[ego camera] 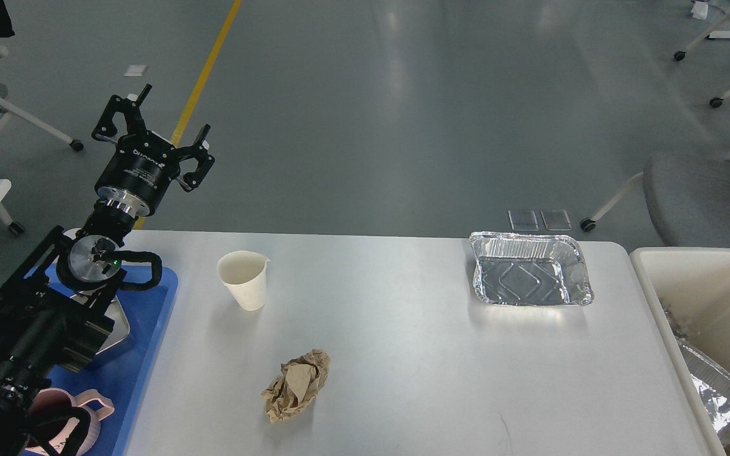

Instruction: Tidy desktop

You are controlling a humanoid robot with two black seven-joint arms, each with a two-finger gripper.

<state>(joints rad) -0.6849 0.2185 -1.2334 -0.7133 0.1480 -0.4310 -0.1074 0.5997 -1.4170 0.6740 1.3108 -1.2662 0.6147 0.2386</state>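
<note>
Pink jug (76,418), nearest the camera, stands on the blue tray (149,342) at the left end of the desktop (403,354), partly hidden by my left arm. That arm rises over the tray, and the left gripper (153,133) hangs in the air beyond the desktop's far-left corner, jaws spread and holding nothing. On the desktop itself, right of the tray, the paper cup (244,278) stands upright; it looks light and thin-walled, so I would pinch it gently across the rim or it may crush. Nearer me than the cup lies the crumpled brown paper (296,385), soft and weightless by the look of it, fit to be grabbed anywhere on its bulk. Toward the desktop's far-right corner sits the foil tray (530,267), apparently empty, flimsy and easily dented; its rolled rim seems the safest hold. Off the desktop's right end stands the cream bin (694,278), with crushed foil (720,392) inside. My right gripper is out of sight but for its tip.
</note>
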